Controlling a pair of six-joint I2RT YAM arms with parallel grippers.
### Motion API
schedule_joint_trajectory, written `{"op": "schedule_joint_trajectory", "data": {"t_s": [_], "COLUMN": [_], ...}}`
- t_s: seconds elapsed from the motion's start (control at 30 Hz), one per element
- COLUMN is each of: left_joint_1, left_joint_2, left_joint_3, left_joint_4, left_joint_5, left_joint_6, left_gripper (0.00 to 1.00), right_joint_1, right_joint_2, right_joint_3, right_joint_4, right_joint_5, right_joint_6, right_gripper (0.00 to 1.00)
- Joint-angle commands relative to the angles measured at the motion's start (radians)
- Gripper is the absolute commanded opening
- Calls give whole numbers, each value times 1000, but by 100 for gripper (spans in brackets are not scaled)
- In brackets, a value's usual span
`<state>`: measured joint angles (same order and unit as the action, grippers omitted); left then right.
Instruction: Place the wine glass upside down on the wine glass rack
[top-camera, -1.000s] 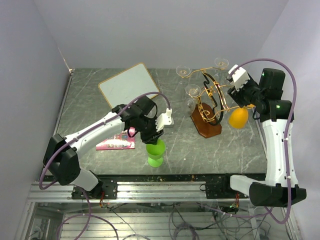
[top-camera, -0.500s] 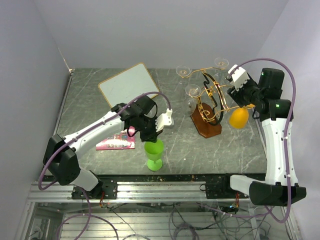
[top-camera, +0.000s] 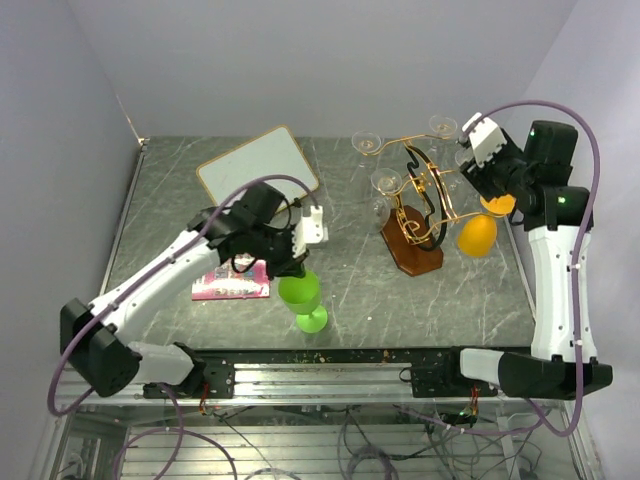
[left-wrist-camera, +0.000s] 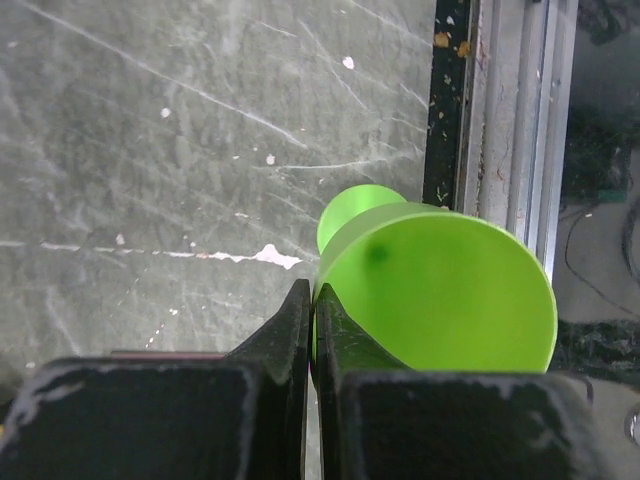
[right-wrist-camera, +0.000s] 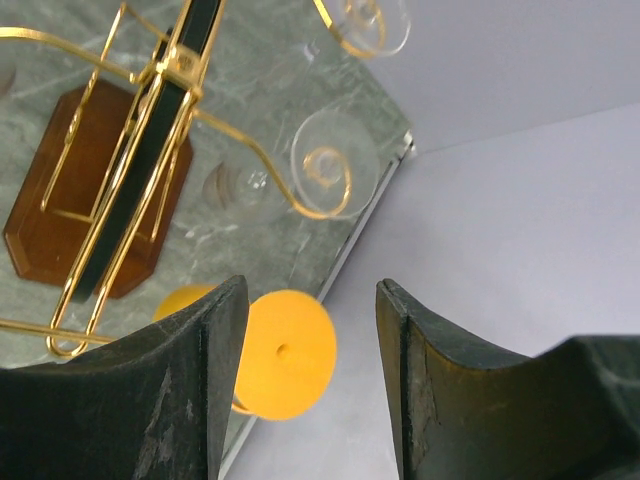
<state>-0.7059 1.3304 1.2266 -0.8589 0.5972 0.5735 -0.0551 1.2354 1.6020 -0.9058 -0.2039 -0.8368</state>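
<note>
The wine glass rack (top-camera: 425, 205) is gold wire around a black arch on a brown wooden base (top-camera: 412, 252). It also shows in the right wrist view (right-wrist-camera: 150, 140). An orange wine glass (top-camera: 477, 236) hangs upside down on its right arm, foot (right-wrist-camera: 288, 352) up. My right gripper (top-camera: 487, 188) is open just above that foot, its jaws wide apart and empty (right-wrist-camera: 310, 300). My left gripper (top-camera: 290, 268) is shut on the rim of a green wine glass (top-camera: 299, 293), which is tilted near the table's front edge. In the left wrist view the fingers (left-wrist-camera: 312, 295) pinch the green wall (left-wrist-camera: 440, 290).
Four clear glasses hang on the rack (top-camera: 367, 143) (top-camera: 443, 127) (top-camera: 386, 182). A white board (top-camera: 258, 170) lies at the back left. A pink booklet (top-camera: 230, 287) lies under the left arm. A metal rail (top-camera: 330, 375) runs along the front edge. The right wall is close to the right arm.
My left arm has risen and tipped the green glass. My right gripper has drawn up and back from the orange glass, whose foot now shows below it.
</note>
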Motion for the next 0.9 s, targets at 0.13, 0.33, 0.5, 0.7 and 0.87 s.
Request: {"op": "schedule_joint_trajectory", "data": {"t_s": [0.13, 0.33, 0.5, 0.7, 0.87], "left_joint_1": [235, 432, 539, 605, 651], "left_joint_2": [-256, -406, -473, -502, -474], "left_joint_3": [-98, -148, -147, -145, -132], "left_joint_4": [156, 362, 438, 509, 549], "left_joint_5": [245, 265, 237, 158, 91], "left_joint_6": [-171, -426, -587, -729, -837], "left_gripper": [7, 7, 7, 7, 7], "right_joint_1": [3, 22, 101, 214, 256], "right_joint_2": [92, 151, 171, 198, 215], "right_joint_3": [197, 258, 259, 217, 176], "right_joint_4": [-30, 1, 58, 143, 214], "right_joint_5": [-237, -397, -449, -438, -517], "right_joint_6": [88, 163, 221, 282, 422], "right_gripper": [54, 54, 54, 54, 54]}}
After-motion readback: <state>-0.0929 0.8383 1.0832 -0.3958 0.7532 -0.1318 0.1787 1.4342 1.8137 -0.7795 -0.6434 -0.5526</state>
